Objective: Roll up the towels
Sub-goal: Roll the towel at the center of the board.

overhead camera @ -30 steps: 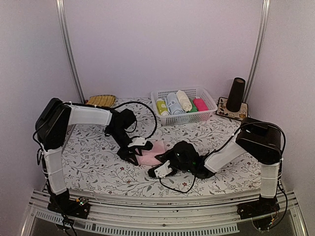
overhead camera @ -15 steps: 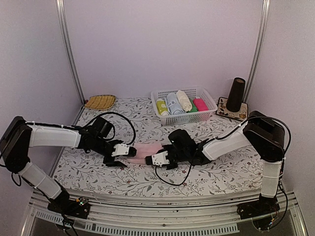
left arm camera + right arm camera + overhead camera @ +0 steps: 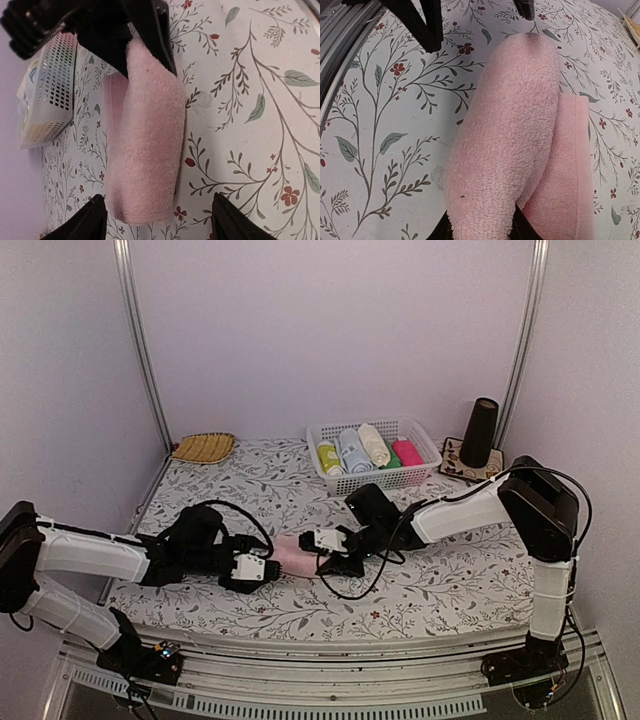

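The pink towel (image 3: 147, 145) lies on the bench (image 3: 450, 580) on the near side of the basket (image 3: 385, 480), a little toward that basket's left end and well apart from it. It is a loose, part-made roll whose long axis runs about parallel to the basket's front wall. A flat strip of cloth, not yet wound in, shows along the edge of the roll that faces the basket. That is the relation the next move depends on: in my judgement the roll has to travel toward the basket, across its own axis, to take up the strip. The 2 arms meet it end-on, 1 at each end. The right gripper (image 3: 322, 550) is at the end under the basket's left end, its jaws apparently clenched on the towel. The left gripper (image 3: 160, 217) is at the opposite end, beyond the basket's left corner. Its jaws are released and spread wider than the roll, with a fingertip (image 3: 95, 220) off to each side of the end and neither pressing the cloth. Both arms look about equally near.
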### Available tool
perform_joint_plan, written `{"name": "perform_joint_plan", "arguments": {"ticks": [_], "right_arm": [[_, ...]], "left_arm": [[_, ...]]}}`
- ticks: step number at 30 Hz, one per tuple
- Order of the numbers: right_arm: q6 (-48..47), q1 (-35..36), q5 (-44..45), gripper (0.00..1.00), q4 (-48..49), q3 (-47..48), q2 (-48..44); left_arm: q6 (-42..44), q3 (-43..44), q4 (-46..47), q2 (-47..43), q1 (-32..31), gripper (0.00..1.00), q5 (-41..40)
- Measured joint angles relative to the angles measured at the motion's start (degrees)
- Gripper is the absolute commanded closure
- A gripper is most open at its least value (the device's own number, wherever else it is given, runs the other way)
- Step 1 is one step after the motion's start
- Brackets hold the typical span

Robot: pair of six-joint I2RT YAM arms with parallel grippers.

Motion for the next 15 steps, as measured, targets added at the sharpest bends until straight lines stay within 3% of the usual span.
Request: {"name": "perform_joint_plan", "arguments": {"ticks": [6,15], "right_arm": [[3.2,-2.8,-7.6,0.72,-8.6,7.4,3.3],[4.3,-4.7,-14.1,0.72,-15.4,12.6,7.0]], "left_arm": [[2.7,-1.6,7.0,3.7,-4.6,0.30,-5.0],[3.1,-0.5,13.8,9.9,-6.0,0.30,-11.2]]}}
